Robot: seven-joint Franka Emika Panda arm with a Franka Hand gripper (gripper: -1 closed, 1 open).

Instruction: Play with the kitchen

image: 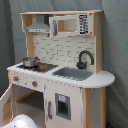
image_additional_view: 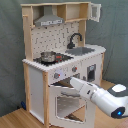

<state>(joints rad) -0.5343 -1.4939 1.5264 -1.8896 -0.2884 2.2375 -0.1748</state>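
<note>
My arm (image_additional_view: 97, 95) reaches toward the toy kitchen (image_additional_view: 60, 55) from the second exterior view's right, its tip at the upper edge of the oven door (image_additional_view: 67, 102), just below the knobs (image_additional_view: 56, 76). The door's long edge runs across my reach. Whether my jaws are apart, I cannot tell.

I see the arm (image_additional_view: 102, 96) in the second exterior view: smooth white rounded shells, tapering tube-like links, a grey seam band between segments, and a dark cap with a blue spot on the joint end. In the first exterior view only a white curved shell (image: 22, 121) shows.
</note>
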